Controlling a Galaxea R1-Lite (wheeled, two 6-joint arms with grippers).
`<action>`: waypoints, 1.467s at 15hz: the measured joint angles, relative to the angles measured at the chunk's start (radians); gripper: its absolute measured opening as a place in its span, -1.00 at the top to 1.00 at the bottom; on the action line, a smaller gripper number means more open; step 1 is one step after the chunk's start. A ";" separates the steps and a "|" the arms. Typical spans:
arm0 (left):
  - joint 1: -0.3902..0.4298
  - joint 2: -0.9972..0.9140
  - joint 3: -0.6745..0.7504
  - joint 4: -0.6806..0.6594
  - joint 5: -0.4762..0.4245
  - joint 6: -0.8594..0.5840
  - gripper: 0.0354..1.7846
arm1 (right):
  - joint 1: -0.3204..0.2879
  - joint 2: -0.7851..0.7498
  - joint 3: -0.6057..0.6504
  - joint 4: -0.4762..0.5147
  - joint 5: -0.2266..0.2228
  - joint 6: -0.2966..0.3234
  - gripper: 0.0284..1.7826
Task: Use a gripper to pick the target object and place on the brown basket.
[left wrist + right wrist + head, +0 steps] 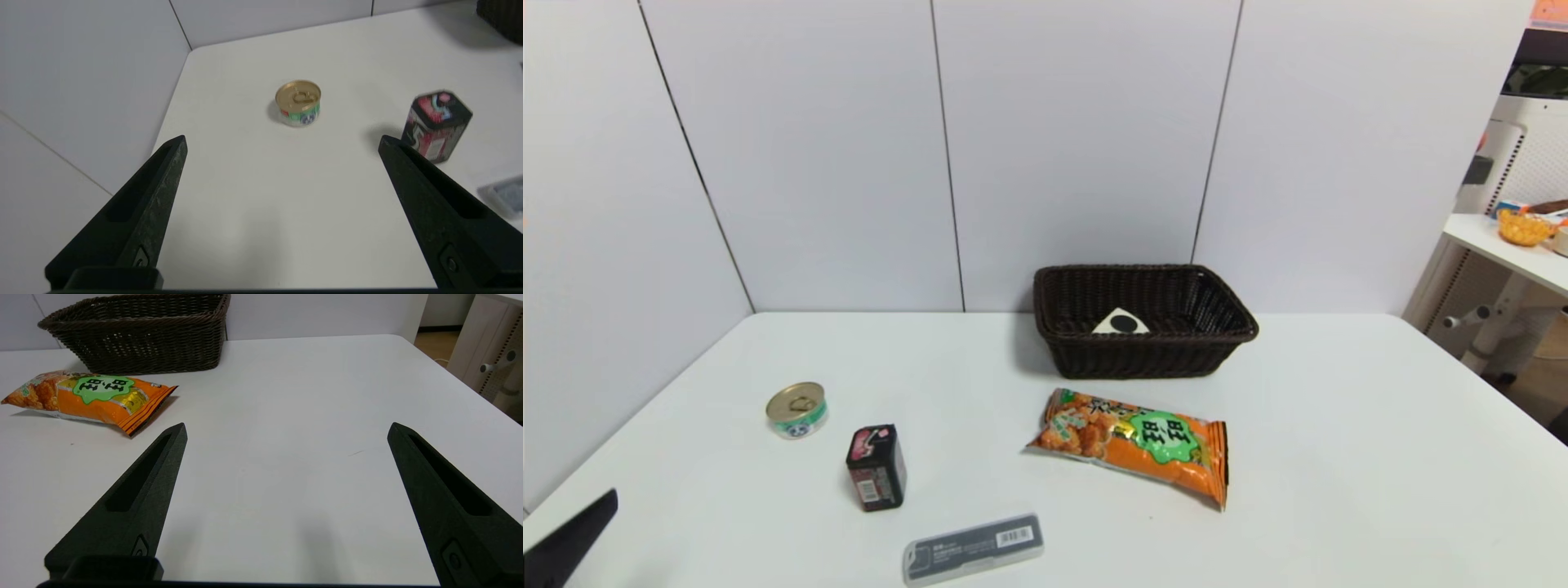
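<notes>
Nearest, the left gripper [282, 143] hangs high over the white table [1339, 457] with its jaws spread wide and empty; the right gripper [286, 430] is likewise agape above bare tabletop. Farther out lie a grey case [973, 548], a dark box [876, 467], a gold-lidded tin [797, 409] and an orange snack bag [1134, 445]. Farthest, the white triangular object [1121, 322] rests inside the brown basket [1217, 343].

We see pale grey wall panels [1078, 147] with dark seams enclosing a white tabletop [1380, 457] at the back and left. To the right stands a white side table [1503, 253] bearing an orange bowl [1524, 228].
</notes>
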 joint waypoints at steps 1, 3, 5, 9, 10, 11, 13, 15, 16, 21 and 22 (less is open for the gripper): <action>-0.001 -0.074 0.068 0.000 0.000 -0.004 -0.89 | 0.000 0.000 0.000 0.000 0.000 0.000 -0.90; -0.003 -0.201 0.180 0.001 0.001 -0.017 -0.89 | 0.000 0.000 0.000 0.000 0.000 0.000 -0.90; -0.004 -0.315 0.274 0.000 0.001 -0.024 -0.89 | 0.000 0.000 0.000 0.000 0.000 0.000 -0.90; -0.007 -0.465 0.353 0.001 -0.011 -0.038 -0.89 | 0.000 0.000 0.000 0.000 0.000 0.000 -0.90; -0.007 -0.489 0.357 0.000 -0.013 -0.045 -0.89 | 0.000 0.000 0.000 0.000 0.000 0.000 -0.90; -0.007 -0.508 0.358 0.000 -0.014 -0.047 -0.89 | 0.000 0.000 0.000 0.000 0.000 0.000 -0.90; -0.007 -0.538 0.359 0.001 -0.017 -0.055 -0.89 | 0.000 0.000 0.000 0.000 0.000 0.000 -0.90; -0.007 -0.561 0.369 0.002 -0.030 -0.116 -0.89 | 0.000 0.000 0.000 0.000 0.000 0.000 -0.90; -0.007 -0.569 0.379 0.004 -0.036 -0.139 -0.89 | 0.000 0.000 0.000 0.000 0.000 0.000 -0.90; -0.007 -0.578 0.387 0.001 -0.032 -0.173 -0.89 | 0.000 0.000 0.000 0.000 0.000 0.000 -0.90; -0.007 -0.578 0.388 0.001 -0.031 -0.180 -0.89 | 0.000 0.000 0.000 0.000 0.000 0.000 -0.90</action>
